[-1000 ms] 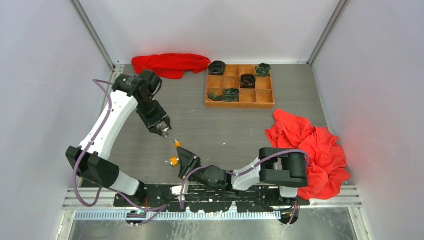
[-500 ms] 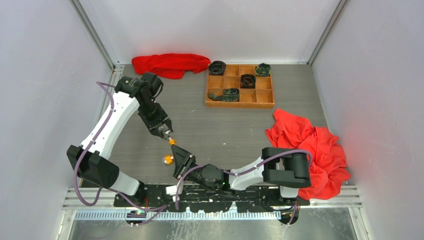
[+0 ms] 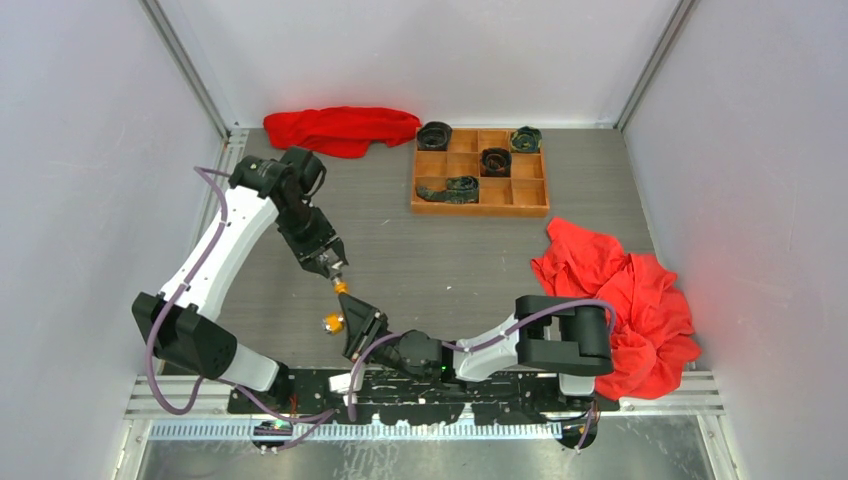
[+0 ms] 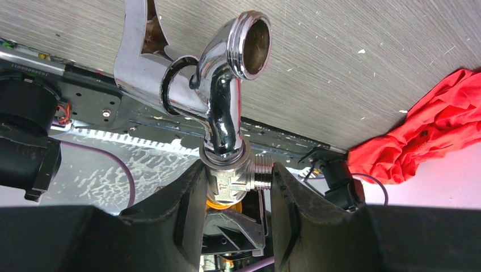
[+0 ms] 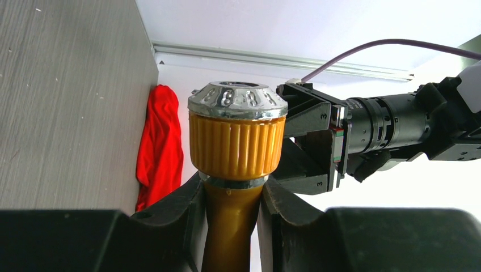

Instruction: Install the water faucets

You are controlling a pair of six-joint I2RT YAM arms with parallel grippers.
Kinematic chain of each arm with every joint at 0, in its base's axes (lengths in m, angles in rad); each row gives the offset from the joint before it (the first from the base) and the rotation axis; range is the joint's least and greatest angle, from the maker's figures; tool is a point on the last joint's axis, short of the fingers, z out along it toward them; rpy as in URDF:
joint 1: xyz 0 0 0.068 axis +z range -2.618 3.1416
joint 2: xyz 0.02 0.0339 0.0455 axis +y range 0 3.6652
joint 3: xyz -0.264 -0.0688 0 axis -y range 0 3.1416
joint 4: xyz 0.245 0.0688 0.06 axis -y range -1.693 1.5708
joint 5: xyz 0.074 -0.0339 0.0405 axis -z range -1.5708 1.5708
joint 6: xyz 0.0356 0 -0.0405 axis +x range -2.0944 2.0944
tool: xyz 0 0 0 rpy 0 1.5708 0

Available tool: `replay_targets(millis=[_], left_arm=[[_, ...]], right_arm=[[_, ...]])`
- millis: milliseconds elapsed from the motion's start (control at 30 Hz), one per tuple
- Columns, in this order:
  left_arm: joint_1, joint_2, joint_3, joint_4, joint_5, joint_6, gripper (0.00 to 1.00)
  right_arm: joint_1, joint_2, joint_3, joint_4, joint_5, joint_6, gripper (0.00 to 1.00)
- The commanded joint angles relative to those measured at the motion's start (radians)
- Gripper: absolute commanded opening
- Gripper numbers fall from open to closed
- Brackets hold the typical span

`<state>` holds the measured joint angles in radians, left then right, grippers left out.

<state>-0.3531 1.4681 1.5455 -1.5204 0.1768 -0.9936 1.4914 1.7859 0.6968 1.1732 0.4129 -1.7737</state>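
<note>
A: Left gripper [image 4: 235, 180]?
B: Clamped on the silver faucet [image 4: 224, 122] at its hex body, with the bent spout pointing away from the fingers.
A: Right gripper [image 5: 230, 195]?
B: Clenched on the orange faucet [image 5: 235, 141], on the stem just under its ribbed cap.
A: Where are both?
B: Over the table [image 3: 450, 260], close together at its near left. A tray [image 3: 480, 210] sits far back, and a red cloth [image 3: 625, 300] lies at the right.
</note>
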Motion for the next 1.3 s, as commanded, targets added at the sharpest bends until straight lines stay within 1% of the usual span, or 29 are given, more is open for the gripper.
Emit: replay_targets(millis=[0, 200, 467, 900, 1267], left_arm=[[0.003, -0.052, -0.009, 0.017, 0.021, 0.006, 0.00], [0.002, -0.073, -0.011, 0.022, -0.013, 0.008, 0.00], [-0.053, -0.059, 0.057, -0.039, -0.163, 0.003, 0.00], [-0.097, -0.054, 0.089, -0.049, -0.231, -0.020, 0.00], [-0.118, -0.055, 0.090, -0.044, -0.238, -0.037, 0.00]], right_arm=[[0.004, -0.001, 0.045, 0.079, -0.017, 0.020, 0.01], [-0.002, 0.005, 0.048, 0.086, -0.013, 0.026, 0.01], [-0.002, 0.009, 0.055, 0.100, -0.015, 0.029, 0.01], [0.000, 0.023, 0.087, 0.094, -0.018, 0.021, 0.01], [-0.003, 0.052, 0.119, 0.105, -0.010, 0.022, 0.01]])
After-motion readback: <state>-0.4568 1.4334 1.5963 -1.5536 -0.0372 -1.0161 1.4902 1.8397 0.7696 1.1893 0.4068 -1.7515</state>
